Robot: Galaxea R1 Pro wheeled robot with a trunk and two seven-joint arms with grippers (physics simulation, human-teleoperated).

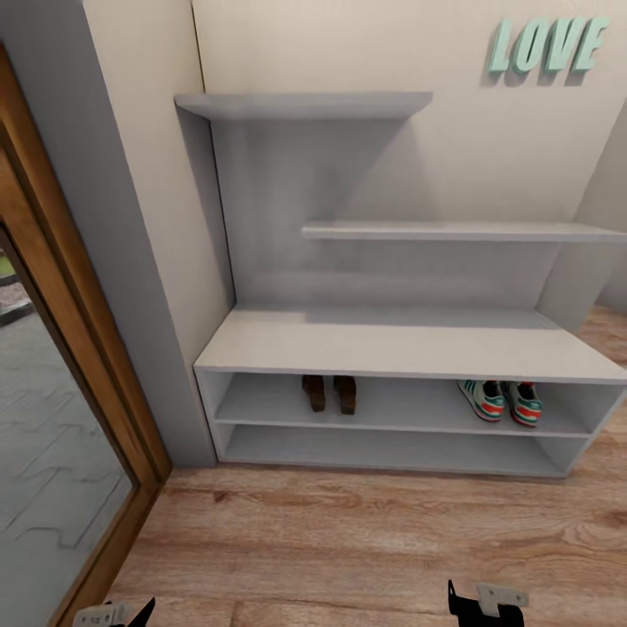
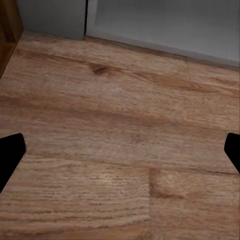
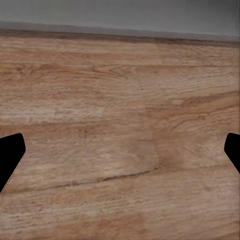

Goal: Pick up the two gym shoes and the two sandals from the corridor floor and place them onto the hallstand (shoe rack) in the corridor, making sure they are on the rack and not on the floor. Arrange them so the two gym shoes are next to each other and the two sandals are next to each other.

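The white-grey hallstand (image 1: 409, 341) stands against the wall ahead. On the upper of its two low open shelves, the two dark-brown sandals (image 1: 329, 394) sit side by side at the left. The two gym shoes (image 1: 501, 401), white with teal stripes and red heels, sit side by side at the right. The corridor floor (image 1: 366, 540) in front is bare wood planking. My left gripper (image 1: 117, 614) and right gripper (image 1: 483, 605) hang low at the picture's bottom edge. In the wrist views the left gripper (image 2: 120, 155) and right gripper (image 3: 120, 155) are open over bare floor, holding nothing.
A wooden door frame with a glass pane (image 1: 78, 374) runs along the left, beside a grey wall pillar (image 1: 131, 261). Two staggered shelves (image 1: 305, 104) (image 1: 461, 231) hang above the bench. Teal LOVE letters (image 1: 547, 45) are on the wall.
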